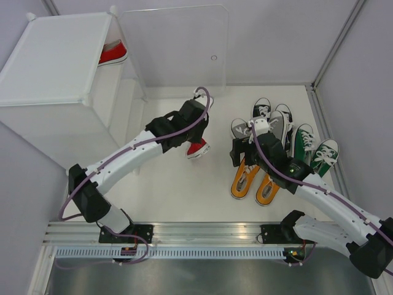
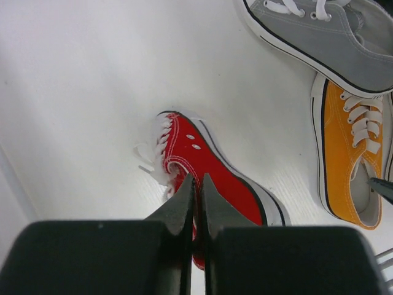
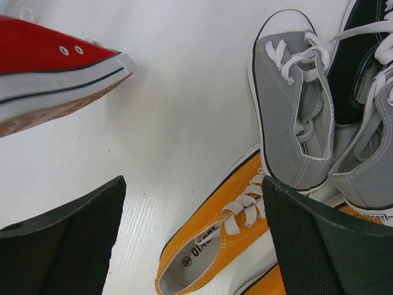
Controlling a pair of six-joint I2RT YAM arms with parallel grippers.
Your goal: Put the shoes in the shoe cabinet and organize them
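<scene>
Left gripper (image 2: 198, 187) jaws pinching red shoe (image 2: 215, 169) collar, mid table (image 1: 178, 190). Right gripper (image 3: 193, 184) jaws spread wide over orange shoe (image 3: 209, 246), grey shoe (image 3: 285, 117) beside. Other red shoe (image 1: 112, 53) inside cabinet (image 1: 55, 61).

Light's bright, soft and even from overhead in all your views. Top view: sharp throughout. The white table (image 1: 184, 196) is nearly washed out, with only a faint shadow under the left arm (image 1: 135, 150) around 9 o'clock. Left wrist view: red shoe (image 2: 215, 166) is in focus with a faint shadow around its toe. The left gripper (image 2: 198, 184) at 6 o'clock is blurred. Right wrist view: grey shoe (image 3: 282, 110) at 2 o'clock is crisp. The right gripper (image 3: 193, 184) pads at 5 and 7 o'clock go soft and dark.
</scene>
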